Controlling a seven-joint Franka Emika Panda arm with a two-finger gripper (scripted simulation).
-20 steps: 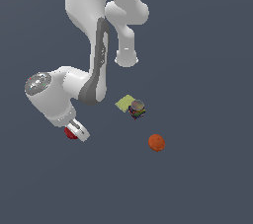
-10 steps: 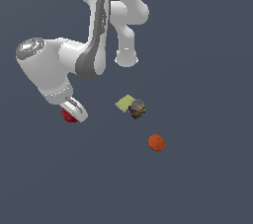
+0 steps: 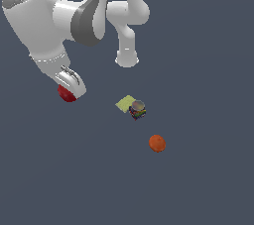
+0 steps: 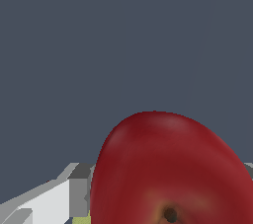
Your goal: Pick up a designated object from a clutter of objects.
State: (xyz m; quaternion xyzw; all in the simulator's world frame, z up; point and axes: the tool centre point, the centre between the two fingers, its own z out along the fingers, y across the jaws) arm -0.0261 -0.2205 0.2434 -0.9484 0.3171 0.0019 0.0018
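Observation:
The dark-red glossy apple hangs above the floor at the exterior view's left, with my gripper shut on it; only its lower edge shows below the white hand. In the wrist view the apple fills the near field, a grey finger pressed against its side. The remaining clutter lies on the grey floor to the exterior view's right: a flat yellow-green square, a small multicoloured can with a grey top touching it, and an orange fruit further off.
The arm's white base column stands behind the clutter. Its large links reach over the upper left of the exterior view.
The arm has risen over the last second, carrying the apple up off the floor and toward the camera. The can, square and orange fruit have not moved.

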